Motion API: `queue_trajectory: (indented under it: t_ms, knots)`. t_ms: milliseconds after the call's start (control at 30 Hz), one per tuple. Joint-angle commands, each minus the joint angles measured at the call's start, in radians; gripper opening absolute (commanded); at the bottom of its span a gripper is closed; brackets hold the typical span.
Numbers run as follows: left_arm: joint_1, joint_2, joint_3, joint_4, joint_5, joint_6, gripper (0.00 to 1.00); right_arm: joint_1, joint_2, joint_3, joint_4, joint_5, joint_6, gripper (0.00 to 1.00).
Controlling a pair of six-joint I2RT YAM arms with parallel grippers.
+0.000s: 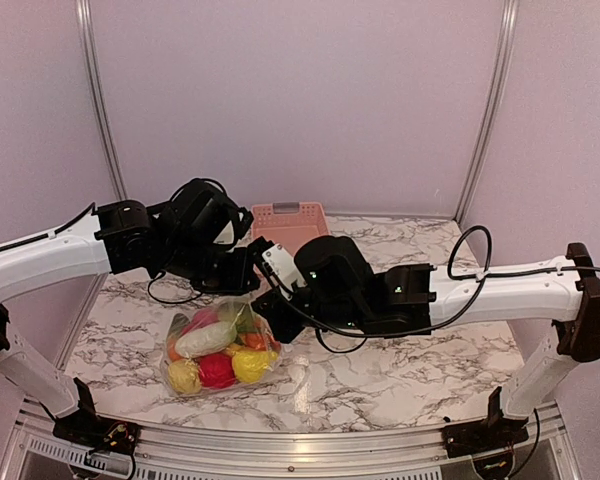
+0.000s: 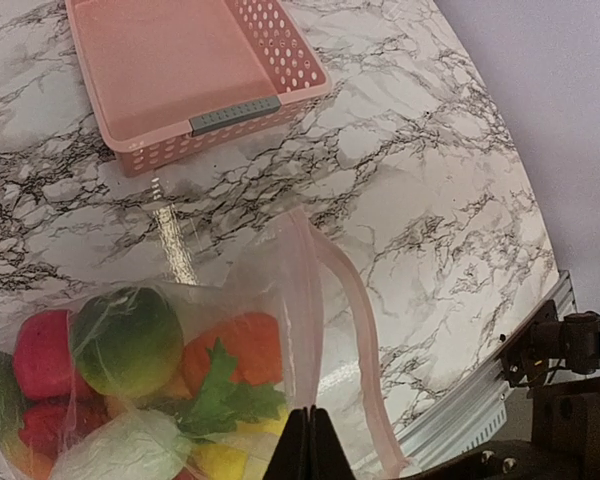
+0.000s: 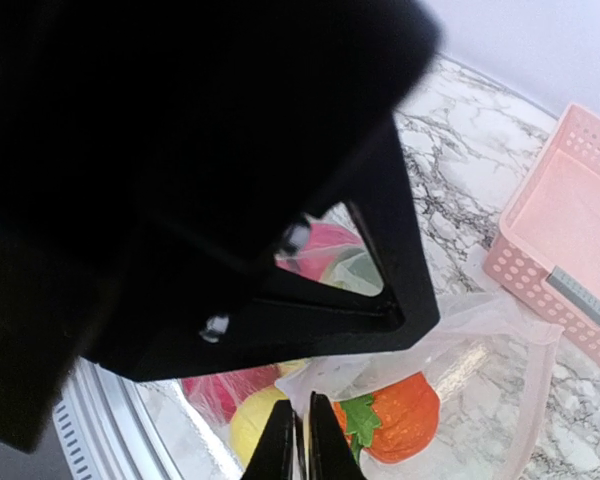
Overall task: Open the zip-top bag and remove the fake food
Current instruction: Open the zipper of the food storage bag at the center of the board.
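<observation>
The zip-top bag lies on the marble table in front of both arms, its clear plastic full of fake food in red, yellow, orange and green. My left gripper is shut on one pink zip strip at the bag's top edge; the other strip bows away from it. From the other side, my right gripper is shut on a fold of the bag's clear plastic, just above an orange fruit. The left gripper's black body hides most of the right wrist view.
A pink slotted basket stands behind the bag near the back wall, with nothing in it. The table's metal front rail runs close by the bag. Black cables hang off both arms.
</observation>
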Motion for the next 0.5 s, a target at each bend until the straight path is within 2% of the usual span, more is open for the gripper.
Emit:
queue_trajectory:
  t_ms: [0, 100, 167, 300, 467]
  knots:
    - [-0.005, 0.013, 0.026, -0.05, -0.045, 0.037, 0.0, 0.011, -0.01, 0.021, 0.017, -0.002, 0.015, 0.12]
    - [-0.006, 0.004, 0.029, -0.048, -0.053, 0.043, 0.0, 0.01, -0.03, 0.009, 0.013, -0.014, 0.023, 0.4]
    - [-0.006, -0.001, 0.03, -0.047, -0.059, 0.05, 0.0, 0.005, -0.063, -0.004, 0.008, -0.02, 0.03, 0.48]
    - [-0.006, -0.007, 0.03, -0.038, -0.053, 0.055, 0.0, -0.029, -0.14, -0.07, 0.039, -0.071, 0.067, 0.49]
    - [-0.012, -0.015, 0.019, -0.004, -0.037, 0.061, 0.0, -0.116, -0.192, -0.174, 0.081, -0.188, 0.12, 0.4]
